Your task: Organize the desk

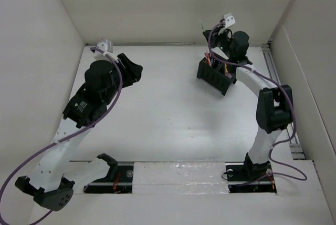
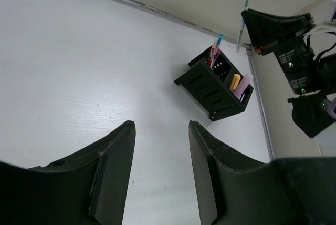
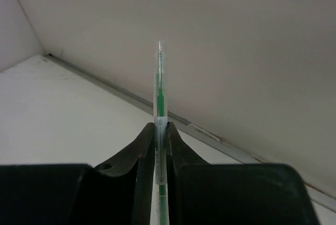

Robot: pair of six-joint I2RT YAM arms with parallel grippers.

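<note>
My right hand point(image 3: 160, 128) is clenched on a green pen point(image 3: 159, 85), its long axis running out past the fingertips, above the black pen holder point(image 1: 214, 75) near the far right corner of the worktop point(image 1: 168, 114). Left hand point(image 2: 160, 141) hangs released, well apart.

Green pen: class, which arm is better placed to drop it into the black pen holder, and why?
Right. The right gripper is shut on the green pen and hangs close by the pen holder; the left gripper is open, empty and far across the desk.
</note>
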